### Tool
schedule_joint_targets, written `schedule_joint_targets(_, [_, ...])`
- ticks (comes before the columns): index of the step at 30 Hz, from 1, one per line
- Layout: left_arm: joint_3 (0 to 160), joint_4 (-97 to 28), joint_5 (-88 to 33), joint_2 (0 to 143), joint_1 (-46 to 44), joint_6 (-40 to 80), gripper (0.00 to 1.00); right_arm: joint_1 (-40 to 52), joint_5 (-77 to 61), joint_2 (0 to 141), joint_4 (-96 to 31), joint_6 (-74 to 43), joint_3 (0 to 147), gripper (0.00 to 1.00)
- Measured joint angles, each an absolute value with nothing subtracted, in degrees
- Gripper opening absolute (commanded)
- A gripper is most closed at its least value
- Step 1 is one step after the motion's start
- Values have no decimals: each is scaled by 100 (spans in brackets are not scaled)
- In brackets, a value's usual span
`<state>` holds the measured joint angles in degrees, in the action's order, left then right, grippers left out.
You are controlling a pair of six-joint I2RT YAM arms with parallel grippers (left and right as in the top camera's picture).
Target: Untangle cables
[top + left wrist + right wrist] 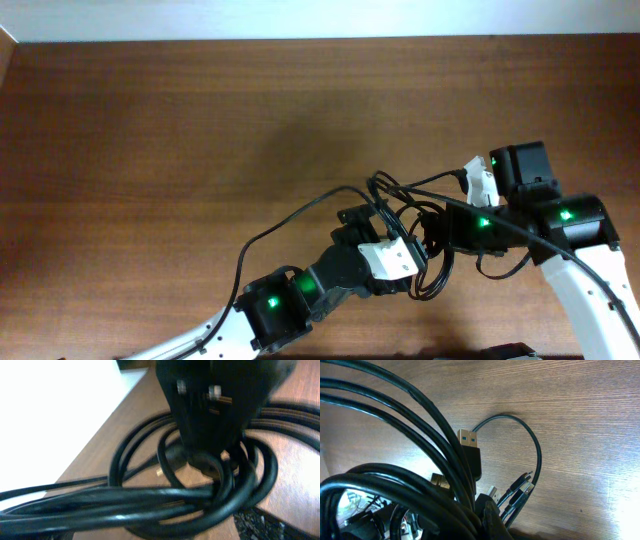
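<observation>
Cables are held up in one knotted bundle above the tabletop, right of centre toward the near edge, with an arm on either side. The long strand arcing out leftward is the left arm's own camera cable.

Handling, judged: cords are looking thin, light and limp, with smooth jackets likely to slip through the pads. Pulling any loop is likely dragging its neighbours along. Best hold is probably just behind a plug, where the moulded body gives something stiff. The gold-tipped USB plug and the small plugs are hanging exposed for that.

Left gripper is sitting against the bundle's left edge. Its wrist view is blurred, with coils ringing a dark body, but the jaws are apart.

Right gripper is sitting at the bundle's upper right. Strands are filling its wrist view and hiding the fingers, but its jaws are together.
</observation>
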<state>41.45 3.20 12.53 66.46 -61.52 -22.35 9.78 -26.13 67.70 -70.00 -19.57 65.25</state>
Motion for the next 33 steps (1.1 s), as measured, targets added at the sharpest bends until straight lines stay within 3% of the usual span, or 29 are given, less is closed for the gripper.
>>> schedule_joint_targets(6, [4130,414,1326,6646,-6224,-2322,96,978,-2783,7328,-7061,-1466,6525,4])
schedule_joint_targets(7, [4130,414,1337,6646,-6243,-2322,86,978,-2794,7328,-7070,-1415,6525,4])
schedule_joint_targets(9, [4130,423,1111,6646,-6333,-2355,56,978,-2792,7336,-7078,-1308,6525,4])
schedule_joint_targets(12, [4130,242,456,6619,-6364,-2379,44,961,-2751,7336,-7126,-1260,6525,4])
schedule_joint_targets(17, [4130,-93,-145,6604,-6357,-2390,47,961,-2740,7336,-7164,-1127,6523,4])
schedule_joint_targets(19, [4130,-108,-193,6600,-6357,-2392,27,961,-2777,7336,-7159,-1035,6523,4])
schedule_joint_targets(20, [4130,-106,-200,6598,-6353,-2408,1,961,-2805,7336,-7172,-1004,6523,4])
schedule_joint_targets(23, [4130,-110,-235,6593,-6353,-2429,0,961,-2821,7336,-7170,-982,6521,4])
schedule_joint_targets(24, [4130,-115,-235,6589,-6353,-2425,0,961,-2821,7336,-7175,-982,6521,8])
schedule_joint_targets(26, [4130,-130,-239,6589,-6353,-2425,0,961,-2829,7336,-7170,-1002,6521,57])
schedule_joint_targets(27, [4130,-137,-303,6589,-6361,-2423,0,961,-2891,7336,-7091,-1048,6519,71])
schedule_joint_targets(29, [4128,-172,-412,6589,-6396,-2202,0,958,-2969,7336,-7054,-1055,6519,80])
schedule_joint_targets(33, [4128,-165,-519,6576,-6416,-1240,0,961,-3081,7336,-6888,-1059,6519,80])
